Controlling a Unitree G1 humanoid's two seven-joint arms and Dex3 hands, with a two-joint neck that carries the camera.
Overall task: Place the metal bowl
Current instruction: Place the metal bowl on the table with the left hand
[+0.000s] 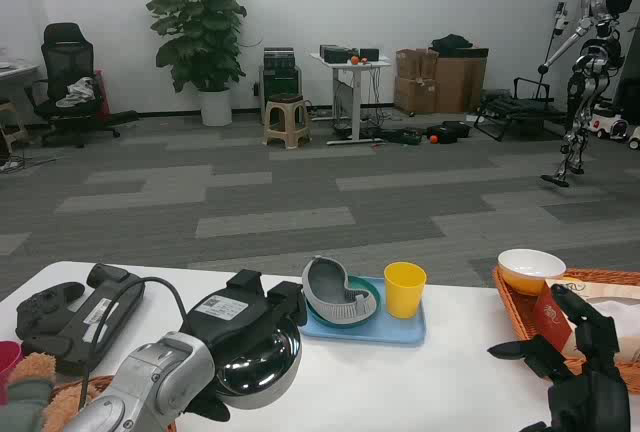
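Observation:
My left hand grips the shiny metal bowl, tilted on its side with the opening facing me, a little above the white table at centre left. Just right of it lies a blue tray carrying a grey drainer basket and a yellow cup. My right hand hovers at the lower right with its fingers spread and nothing in them.
A wicker basket at the right edge holds a white-and-yellow bowl and snack packets. A black game controller and handheld device lie at the left. Plush toys sit at the lower left corner. Another robot stands far right in the room.

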